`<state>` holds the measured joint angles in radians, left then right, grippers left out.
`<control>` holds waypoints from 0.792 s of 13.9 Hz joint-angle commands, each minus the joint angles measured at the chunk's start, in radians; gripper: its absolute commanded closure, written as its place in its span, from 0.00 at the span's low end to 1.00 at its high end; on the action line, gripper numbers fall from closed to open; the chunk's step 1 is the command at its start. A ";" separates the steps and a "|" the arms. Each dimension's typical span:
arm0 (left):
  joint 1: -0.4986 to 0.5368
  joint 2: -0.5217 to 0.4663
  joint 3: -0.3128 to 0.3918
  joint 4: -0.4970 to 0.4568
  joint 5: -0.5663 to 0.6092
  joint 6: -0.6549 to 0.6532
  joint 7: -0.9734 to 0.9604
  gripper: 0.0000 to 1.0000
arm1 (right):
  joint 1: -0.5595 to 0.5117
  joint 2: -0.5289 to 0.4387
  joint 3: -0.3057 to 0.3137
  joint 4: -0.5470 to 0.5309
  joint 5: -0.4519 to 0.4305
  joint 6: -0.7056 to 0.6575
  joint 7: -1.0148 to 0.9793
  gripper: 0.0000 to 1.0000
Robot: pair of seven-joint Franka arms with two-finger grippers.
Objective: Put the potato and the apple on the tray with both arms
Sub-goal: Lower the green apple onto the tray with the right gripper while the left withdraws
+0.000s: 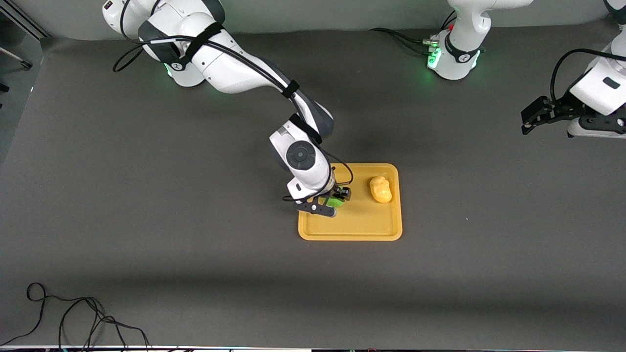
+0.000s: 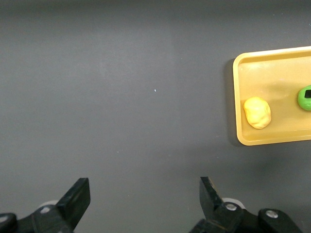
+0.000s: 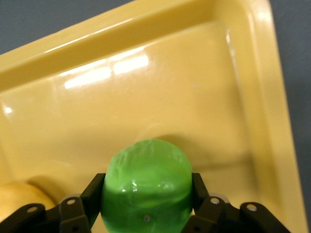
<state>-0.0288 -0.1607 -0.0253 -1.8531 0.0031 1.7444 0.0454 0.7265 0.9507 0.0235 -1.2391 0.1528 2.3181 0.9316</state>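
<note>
The orange-yellow tray [image 1: 362, 227] lies mid-table. The yellow-orange potato [image 1: 380, 189] rests on it at the end toward the left arm, and shows in the left wrist view [image 2: 256, 112]. My right gripper [image 1: 334, 201] is opening around the green apple [image 1: 335, 201] low over the tray's end toward the right arm. In the right wrist view the apple [image 3: 147, 182] sits between the black fingers [image 3: 92, 191] over the tray floor [image 3: 146, 97]. My left gripper [image 1: 527, 121] is open and empty, waiting over bare table at the left arm's end; its fingertips [image 2: 80, 191] stand wide apart.
Dark grey mat covers the table. A loose black cable [image 1: 78, 313] lies near the front edge at the right arm's end. The arm bases [image 1: 452, 58] stand along the table's back edge.
</note>
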 commanded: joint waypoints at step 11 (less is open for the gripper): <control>0.010 -0.019 -0.002 -0.018 -0.045 0.001 0.016 0.00 | -0.007 -0.476 -0.255 -0.221 -0.022 -0.301 -0.207 0.00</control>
<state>-0.0279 -0.1603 -0.0252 -1.8532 -0.0263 1.7424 0.0454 0.7110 0.6187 -0.1798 -1.2881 0.1405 2.0113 0.8125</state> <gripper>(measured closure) 0.000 0.000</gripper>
